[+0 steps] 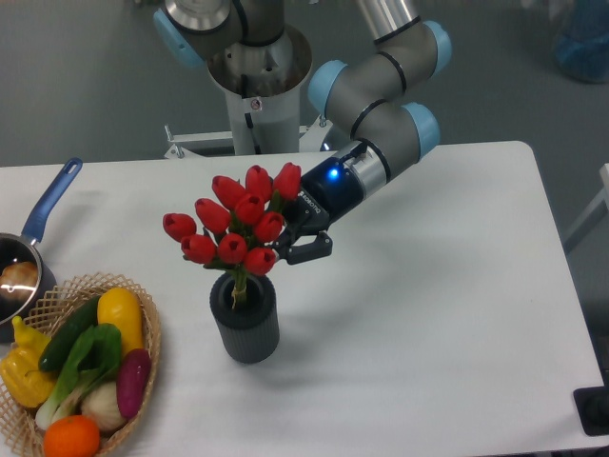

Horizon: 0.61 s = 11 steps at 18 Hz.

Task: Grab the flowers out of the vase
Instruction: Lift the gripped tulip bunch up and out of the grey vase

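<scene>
A bunch of red tulip flowers (pixel 231 227) stands raised above the dark grey ribbed vase (pixel 245 319), with only its green stems still reaching into the vase mouth. From the right, my gripper (pixel 285 245) comes in behind the blooms and is shut on the flowers; the buds hide only the tips of its fingers. The vase stands upright on the white table (pixel 428 314).
A wicker basket (pixel 81 371) full of colourful vegetables sits at the front left corner. A steel saucepan with a blue handle (pixel 49 202) is at the left edge. The arm's base column (pixel 257 86) stands behind the table.
</scene>
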Available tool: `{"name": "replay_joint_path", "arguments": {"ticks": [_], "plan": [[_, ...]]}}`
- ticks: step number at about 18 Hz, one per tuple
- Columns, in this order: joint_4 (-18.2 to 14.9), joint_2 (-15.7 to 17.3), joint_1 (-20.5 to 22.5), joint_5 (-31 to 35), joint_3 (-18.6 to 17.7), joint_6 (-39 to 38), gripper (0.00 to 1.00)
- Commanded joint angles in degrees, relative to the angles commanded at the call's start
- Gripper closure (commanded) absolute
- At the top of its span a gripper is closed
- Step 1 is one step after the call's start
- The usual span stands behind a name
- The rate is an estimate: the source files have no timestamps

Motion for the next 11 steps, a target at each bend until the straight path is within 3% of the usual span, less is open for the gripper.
{"name": "replay_joint_path", "arguments": {"ticks": [11], "plan": [[0.00,1.14,1.41,-3.86,1.50,-4.14,0.58]]}}
